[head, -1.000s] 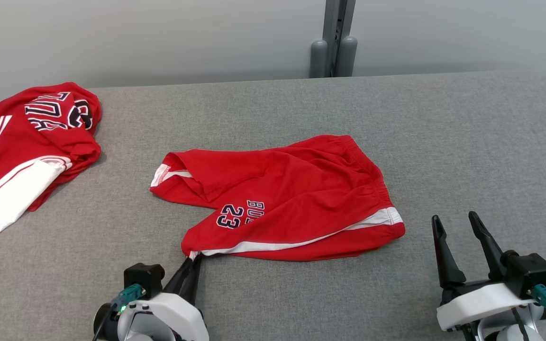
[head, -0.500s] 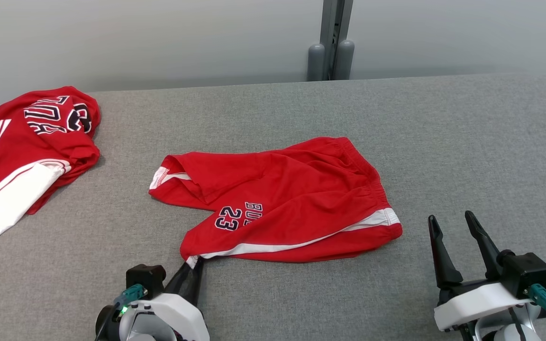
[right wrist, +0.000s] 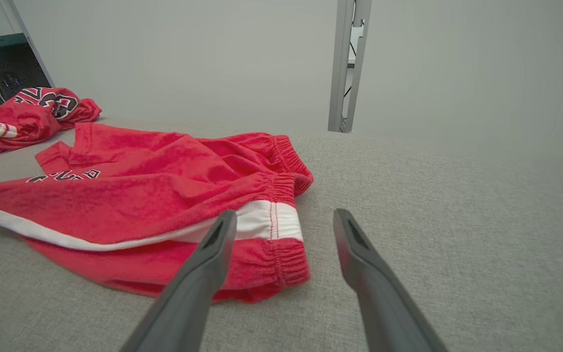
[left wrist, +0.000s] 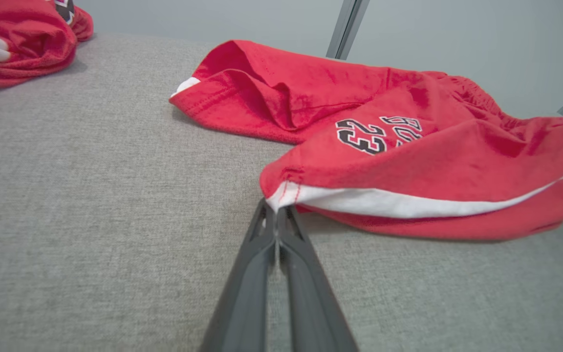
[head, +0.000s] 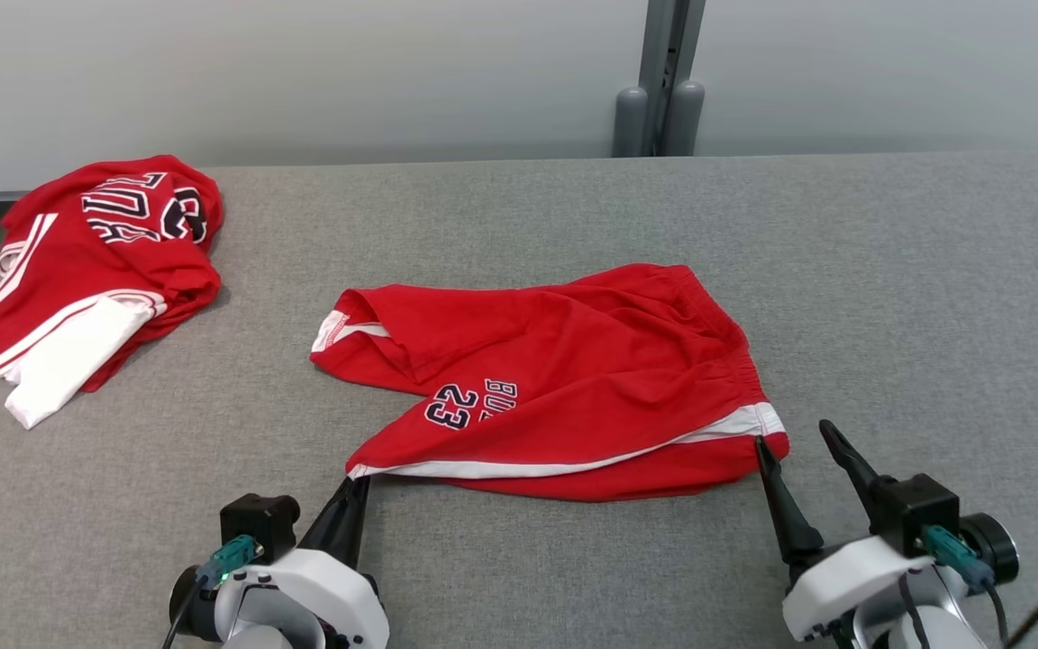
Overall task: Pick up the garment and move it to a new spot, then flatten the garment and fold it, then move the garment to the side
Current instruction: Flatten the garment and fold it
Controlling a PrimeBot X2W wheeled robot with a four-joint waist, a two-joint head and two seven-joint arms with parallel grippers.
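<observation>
Head view has the red shorts (head: 573, 388) lying in the middle of the frame on the grey counter (head: 888, 270), well apart from a second red garment (head: 95, 261) bunched at the upper left. The shorts are spread out sideways, waistband toward the right and leg openings toward the left, but they are far from smooth: the upper leg is doubled over on itself and creases run across the body.

The left end effector (head: 359, 487) is closed, its tips touching the lower-left hem corner where the white stripe ends. In the left wrist view the fingers meet right under that corner, and I cannot tell whether any cloth is caught between them. The right end effector (head: 793, 434) is open and holds nothing, with the white-striped waistband corner just at its inner finger.

Judging from this, the shorts already lie in a central working spot, so the first move looks done. Flattening appears to be in hand, with both end effectors at the near corners. No fold has been made, and the final move to the side remains.
</observation>
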